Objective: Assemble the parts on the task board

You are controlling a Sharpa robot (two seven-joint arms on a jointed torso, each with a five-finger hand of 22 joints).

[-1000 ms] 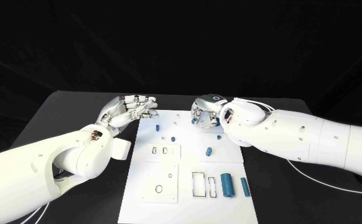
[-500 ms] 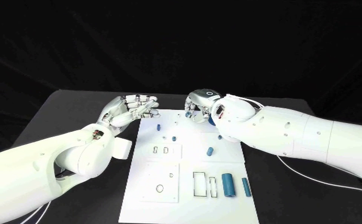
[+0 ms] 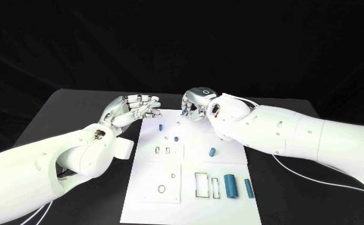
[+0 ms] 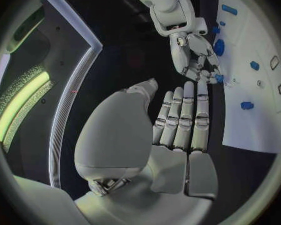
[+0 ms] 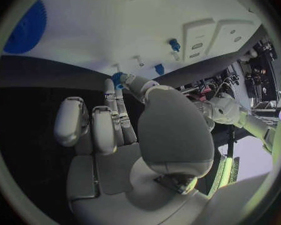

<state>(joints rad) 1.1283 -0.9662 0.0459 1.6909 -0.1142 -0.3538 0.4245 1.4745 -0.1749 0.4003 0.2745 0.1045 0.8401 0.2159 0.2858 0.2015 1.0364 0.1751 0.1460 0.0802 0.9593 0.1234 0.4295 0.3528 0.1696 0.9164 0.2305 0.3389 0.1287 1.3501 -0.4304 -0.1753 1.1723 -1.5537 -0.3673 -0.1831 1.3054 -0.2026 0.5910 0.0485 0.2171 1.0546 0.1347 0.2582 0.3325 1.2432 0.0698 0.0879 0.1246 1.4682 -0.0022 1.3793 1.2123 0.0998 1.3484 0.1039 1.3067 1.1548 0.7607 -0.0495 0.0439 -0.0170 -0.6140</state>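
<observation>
Up at the far edge of the white task board (image 3: 190, 183), the robot's right hand (image 3: 195, 105) pinches a small blue part (image 5: 117, 79) at its fingertips, just over the board's far rim. The left hand (image 3: 135, 108) hovers off the board's far left corner above the black table (image 3: 68, 114), fingers straight and close together, holding nothing. Between the two hands lies a narrow gap over the board's top edge. On the board, a blue peg (image 3: 160, 128) sits near the left hand, a smaller one (image 3: 176, 139) lies a little nearer the robot, and another (image 3: 212, 152) rests close under the right forearm. Toward the near right edge, a thick blue cylinder (image 3: 229, 186) and a thinner rod (image 3: 248, 188) lie side by side, beside rectangular slots (image 3: 200, 184). Bare table flanks both long edges.
</observation>
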